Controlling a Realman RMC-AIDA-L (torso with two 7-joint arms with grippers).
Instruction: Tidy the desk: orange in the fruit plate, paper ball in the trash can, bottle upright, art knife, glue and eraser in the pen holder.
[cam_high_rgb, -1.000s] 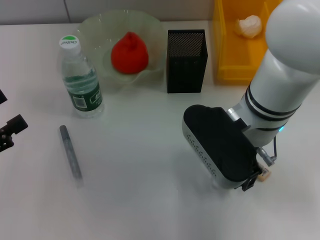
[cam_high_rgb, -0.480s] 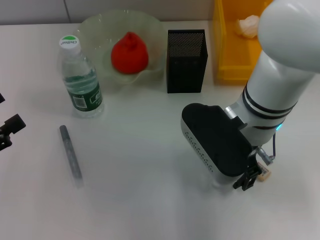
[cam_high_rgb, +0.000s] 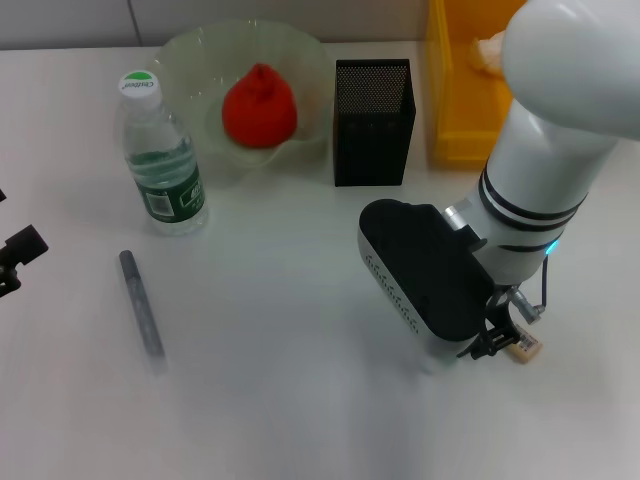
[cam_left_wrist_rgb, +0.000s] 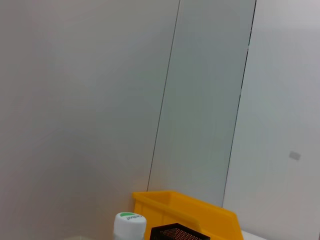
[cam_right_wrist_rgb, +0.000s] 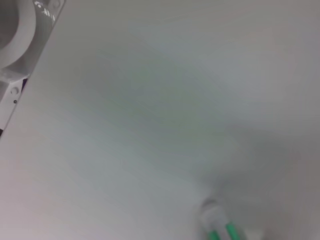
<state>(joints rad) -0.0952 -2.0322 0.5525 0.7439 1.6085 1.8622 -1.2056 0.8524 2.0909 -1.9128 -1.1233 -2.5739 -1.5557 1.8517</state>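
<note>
Right pincer (cam_high_rgb: 503, 338), lowered since a second ago at table's near right, now straddling glue (cam_high_rgb: 526, 347), closure not discernible, grasp judged imminent; left pincer (cam_high_rgb: 15, 255) parked at left edge, closure likewise not discernible.

We saw a matt white table (cam_high_rgb: 280, 400), a black metal-mesh pen holder (cam_high_rgb: 373, 122), a translucent glossy plastic fruit plate (cam_high_rgb: 190, 60), a clear plastic bottle (cam_high_rgb: 162, 165) and a glossy yellow plastic trash can (cam_high_rgb: 455, 95).
</note>
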